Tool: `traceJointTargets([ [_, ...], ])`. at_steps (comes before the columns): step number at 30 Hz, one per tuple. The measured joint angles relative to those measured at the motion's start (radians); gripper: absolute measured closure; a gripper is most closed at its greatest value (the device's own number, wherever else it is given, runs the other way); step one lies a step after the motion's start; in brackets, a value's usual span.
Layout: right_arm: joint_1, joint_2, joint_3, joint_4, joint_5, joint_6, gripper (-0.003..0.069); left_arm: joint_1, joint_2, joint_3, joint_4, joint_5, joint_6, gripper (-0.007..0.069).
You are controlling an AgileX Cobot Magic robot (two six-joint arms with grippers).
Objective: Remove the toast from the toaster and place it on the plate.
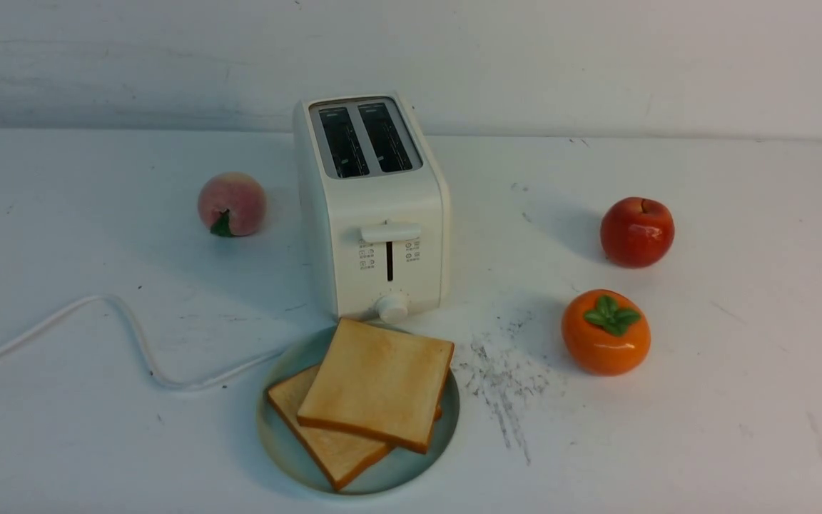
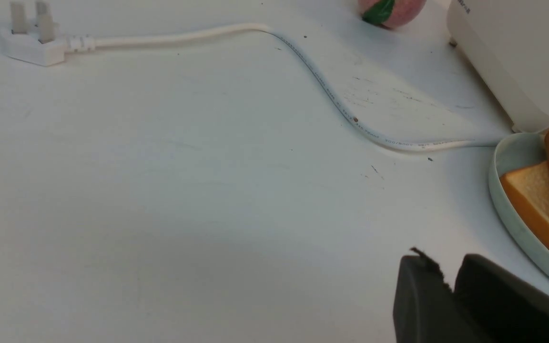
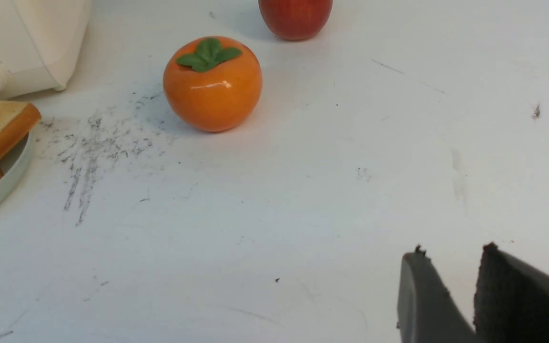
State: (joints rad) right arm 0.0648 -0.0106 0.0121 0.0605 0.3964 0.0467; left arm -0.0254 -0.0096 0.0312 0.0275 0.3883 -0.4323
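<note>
Toast (image 1: 375, 382) plated — plug (image 2: 34, 40) only L-wrist.

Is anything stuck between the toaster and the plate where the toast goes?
Nothing visible is. The plate lies right in front of the toaster, with no object between them. Both toaster slots look empty, and two toast slices already lie overlapping on the plate.

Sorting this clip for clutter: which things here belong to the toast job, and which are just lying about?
Part of the job:
- toaster, both slots look empty
- plate
- two toast slices stacked on the plate

Just lying about:
- peach
- red apple
- orange persimmon

Neither claw, left or right, holds anything.
</note>
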Motion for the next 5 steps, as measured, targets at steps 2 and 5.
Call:
traceJointTargets([
  [2,0.0,0.0,0.0,0.0,0.0,0.0,0.0474,0.0,0.0,0.0,0.0,0.0,0.0,0.0516],
  [5,0.0,0.0,0.0,0.0,0.0,0.0,0.0472,0.0,0.0,0.0,0.0,0.0,0.0,0.0515],
])
